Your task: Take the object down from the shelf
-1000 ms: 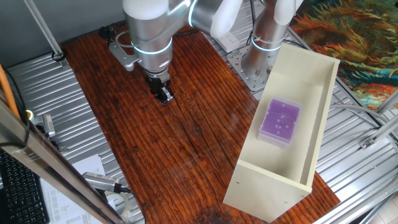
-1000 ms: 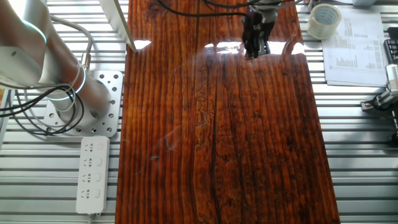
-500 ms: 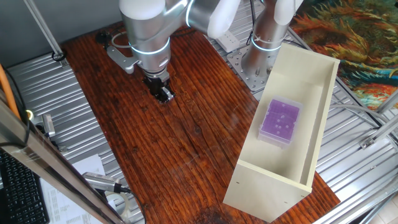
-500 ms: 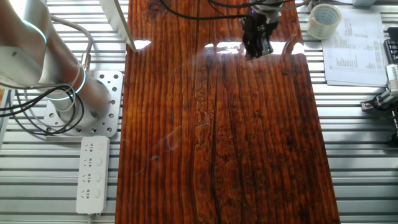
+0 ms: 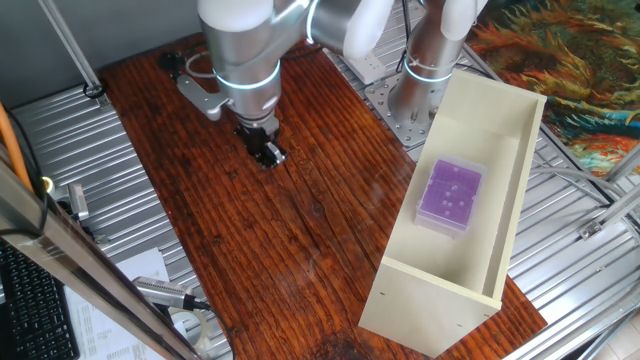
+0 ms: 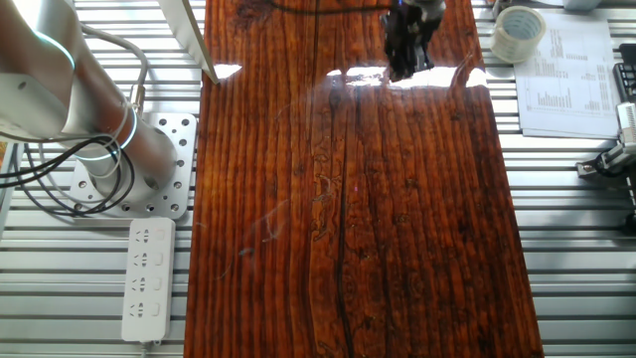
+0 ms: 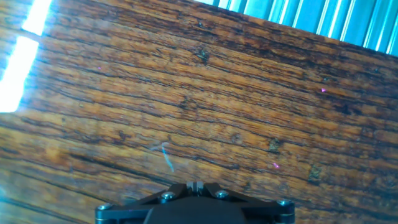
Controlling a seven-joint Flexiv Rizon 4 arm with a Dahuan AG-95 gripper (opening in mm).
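The purple box point(image 5: 450, 196), flat and translucent with pale dots, lies on the inner panel of the cream shelf point(image 5: 500, 245), which stands at the right of the wooden table. My gripper point(image 5: 267, 153) is far to the left of the shelf, well above the bare wood, with its fingers shut together and holding nothing. In the other fixed view the gripper point(image 6: 405, 68) is near the table's far edge; only an edge of the shelf shows, and the box is out of that view. The hand view shows the gripper's point(image 7: 194, 186) closed tips over wood grain only.
The dark wooden table point(image 5: 300, 230) sits on a metal frame. The arm's base point(image 5: 425, 80) stands behind the shelf. A power strip point(image 6: 147, 278), a tape roll point(image 6: 517, 32) and papers point(image 6: 566, 75) lie off the table. Cables and tools point(image 5: 165, 293) lie at the front left.
The gripper has shifted slightly over the table, with the wrist turning a little. The purple box and the shelf have not moved.
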